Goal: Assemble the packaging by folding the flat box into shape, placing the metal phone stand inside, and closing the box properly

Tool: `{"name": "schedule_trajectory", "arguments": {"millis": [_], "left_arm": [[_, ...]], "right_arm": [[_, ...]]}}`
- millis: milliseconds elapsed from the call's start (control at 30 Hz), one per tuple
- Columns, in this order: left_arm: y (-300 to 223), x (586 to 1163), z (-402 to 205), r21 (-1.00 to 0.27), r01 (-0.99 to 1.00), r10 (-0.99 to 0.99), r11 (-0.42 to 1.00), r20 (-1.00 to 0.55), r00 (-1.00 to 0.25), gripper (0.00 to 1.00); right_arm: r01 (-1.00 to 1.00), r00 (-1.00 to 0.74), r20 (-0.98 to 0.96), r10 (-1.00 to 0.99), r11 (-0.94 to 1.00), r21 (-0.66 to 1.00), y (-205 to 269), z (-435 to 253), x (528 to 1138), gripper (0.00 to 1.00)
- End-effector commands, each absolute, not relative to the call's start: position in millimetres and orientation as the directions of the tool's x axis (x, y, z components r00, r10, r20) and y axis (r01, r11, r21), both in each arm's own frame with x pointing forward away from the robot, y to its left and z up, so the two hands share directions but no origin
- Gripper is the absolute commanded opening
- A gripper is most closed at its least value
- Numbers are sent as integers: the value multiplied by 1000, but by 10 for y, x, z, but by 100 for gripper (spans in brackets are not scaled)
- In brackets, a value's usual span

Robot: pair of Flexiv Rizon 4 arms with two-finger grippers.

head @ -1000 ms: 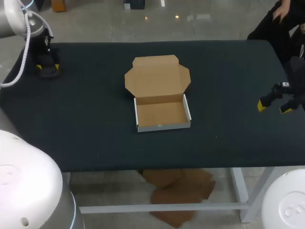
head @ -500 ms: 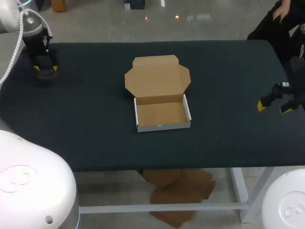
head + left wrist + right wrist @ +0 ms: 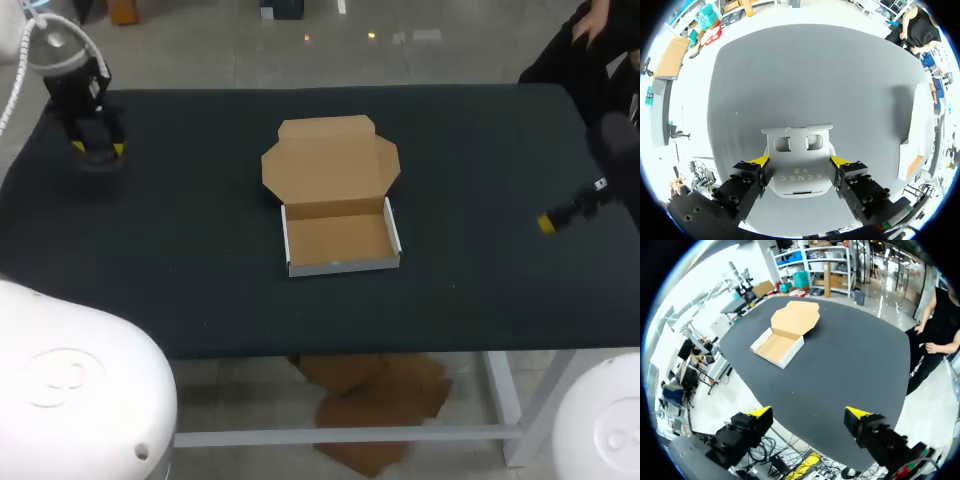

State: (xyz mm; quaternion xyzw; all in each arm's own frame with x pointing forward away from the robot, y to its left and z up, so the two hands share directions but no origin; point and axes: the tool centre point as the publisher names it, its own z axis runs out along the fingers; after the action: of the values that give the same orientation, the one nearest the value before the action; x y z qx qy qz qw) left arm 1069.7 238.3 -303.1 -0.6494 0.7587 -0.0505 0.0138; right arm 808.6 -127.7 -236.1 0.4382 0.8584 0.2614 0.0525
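Two arms worked at a dark table point(image 3: 200, 290), one entering from each side. Nearest the front edge, about midway across, sat the box point(image 3: 340, 240), already folded into a shallow tray with white outer walls and a brown inside, holding nothing. Its lid point(image 3: 330, 165) stood raised off the table, leaning back behind the tray, hinged at the far wall, with its side flaps spread out.

Out to the right of the box and well apart from it, the right gripper point(image 3: 810, 415) hung above the table near the right edge. Its yellow-tipped fingers were spread wide with nothing between them. In its wrist view the box lay well ahead of it, across a bare stretch of table.

Farthest back, at the far left corner, the left gripper point(image 3: 97, 150) pointed down at the table. The left wrist view showed the metal phone stand point(image 3: 799, 165), a pale grey plate with two cut-outs near its far end. Each yellow tip pressed against one of its side edges, so this gripper was clamped on the stand, well apart from the box.
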Motion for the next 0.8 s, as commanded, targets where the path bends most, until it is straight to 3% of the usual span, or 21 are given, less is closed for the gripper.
{"name": "schedule_trajectory", "arguments": {"millis": [33,200,800], "left_arm": [[2269,10298,-2838,-229,-960,-985,162,26,-172,0],[2101,10112,-2761,-226,-955,-977,192,45,-207,0],[1944,9962,-2706,-243,-946,-974,214,19,-225,0]], "right_arm": [[517,-788,62,612,604,606,-1297,-2446,8055,100],[426,-866,72,496,652,628,-1267,-2511,8056,100],[426,-866,72,496,652,628,-1267,-2511,8056,100]]}}
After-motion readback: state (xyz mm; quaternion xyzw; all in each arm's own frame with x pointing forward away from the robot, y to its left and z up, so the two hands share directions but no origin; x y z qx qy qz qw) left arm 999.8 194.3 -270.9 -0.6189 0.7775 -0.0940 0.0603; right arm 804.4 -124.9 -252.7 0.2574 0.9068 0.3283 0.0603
